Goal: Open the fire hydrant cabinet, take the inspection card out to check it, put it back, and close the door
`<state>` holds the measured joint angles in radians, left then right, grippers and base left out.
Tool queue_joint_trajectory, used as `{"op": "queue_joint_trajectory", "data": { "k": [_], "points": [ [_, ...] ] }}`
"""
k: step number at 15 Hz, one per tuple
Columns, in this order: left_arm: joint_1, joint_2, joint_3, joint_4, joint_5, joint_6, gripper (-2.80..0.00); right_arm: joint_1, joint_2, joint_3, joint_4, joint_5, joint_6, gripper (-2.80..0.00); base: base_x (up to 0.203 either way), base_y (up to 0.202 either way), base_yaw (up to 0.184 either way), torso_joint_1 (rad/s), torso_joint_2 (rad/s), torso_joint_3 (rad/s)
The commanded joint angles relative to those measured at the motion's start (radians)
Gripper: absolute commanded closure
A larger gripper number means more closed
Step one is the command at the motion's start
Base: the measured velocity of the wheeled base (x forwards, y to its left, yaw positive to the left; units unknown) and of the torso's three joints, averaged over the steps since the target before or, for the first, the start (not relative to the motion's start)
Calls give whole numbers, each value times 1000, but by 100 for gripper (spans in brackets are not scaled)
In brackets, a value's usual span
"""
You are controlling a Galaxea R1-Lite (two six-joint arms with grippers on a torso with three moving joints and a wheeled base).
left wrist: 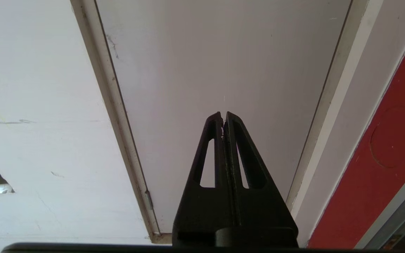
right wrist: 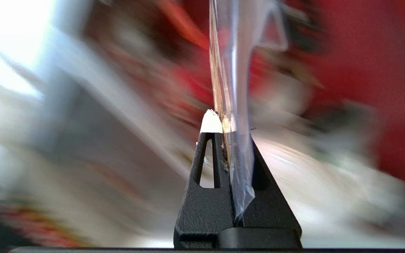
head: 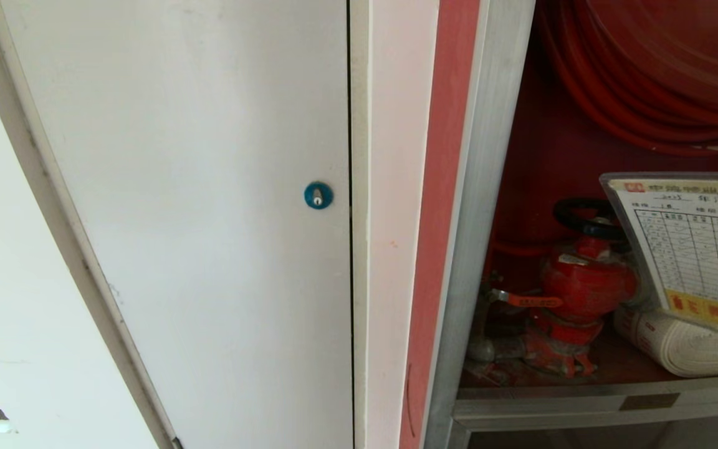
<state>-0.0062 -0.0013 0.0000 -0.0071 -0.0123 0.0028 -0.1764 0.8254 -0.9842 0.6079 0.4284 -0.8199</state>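
Observation:
The fire hydrant cabinet [head: 490, 187] stands open at the right of the head view, its red inside showing a red hose reel [head: 658, 75], a red valve [head: 583, 287] and a white rolled hose [head: 677, 343]. The inspection card [head: 695, 243], a pale sheet with a printed table in a clear sleeve, hangs tilted in front of the valve at the right edge. In the right wrist view my right gripper [right wrist: 229, 130] is shut on the card's [right wrist: 223, 70] lower edge, seen edge-on. My left gripper [left wrist: 223, 114] is shut and empty, facing the white panel. The door is out of view.
A plain white panel [head: 209, 187] with a blue round lock [head: 318, 195] fills the left and middle of the head view. A white and red jamb [head: 421, 218] separates it from the cabinet. The cabinet's silver sill [head: 583, 399] runs below the valve.

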Motion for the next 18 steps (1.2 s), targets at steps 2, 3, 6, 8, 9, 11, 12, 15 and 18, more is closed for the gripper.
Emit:
{"op": "queue_joint_trajectory", "data": {
  "k": [2, 3, 6, 8, 9, 11, 12, 15, 18],
  "points": [
    [0, 1, 0, -1, 0, 0, 0, 69, 115, -18, 28, 233, 149, 0, 0, 0, 0, 0, 0, 0],
    [0, 1, 0, -1, 0, 0, 0, 123, 137, -27, 28, 277, 228, 0, 0, 0, 0, 0, 0, 0],
    [0, 1, 0, -1, 0, 0, 0, 325, 222, -51, -22, 390, 458, 0, 0, 0, 0, 0, 0, 0],
    [0, 1, 0, -1, 0, 0, 0, 455, 277, -54, -113, 408, 546, 0, 0, 0, 0, 0, 0, 0],
    [0, 1, 0, -1, 0, 0, 0, 507, 310, -55, -174, 412, 589, 0, 0, 0, 0, 0, 0, 0],
    [0, 1, 0, -1, 0, 0, 0, 578, 370, -51, -317, 415, 680, 0, 0, 0, 0, 0, 0, 0],
    [0, 1, 0, -1, 0, 0, 0, 591, 387, -46, -353, 416, 698, 0, 0, 0, 0, 0, 0, 0],
    [0, 1, 0, -1, 0, 0, 0, 614, 409, -24, -379, 421, 702, 0, 0, 0, 0, 0, 0, 0],
    [0, 1, 0, -1, 0, 0, 0, 614, 438, 42, -504, 458, 693, 0, 0, 0, 0, 0, 0, 0]
  ]
}}
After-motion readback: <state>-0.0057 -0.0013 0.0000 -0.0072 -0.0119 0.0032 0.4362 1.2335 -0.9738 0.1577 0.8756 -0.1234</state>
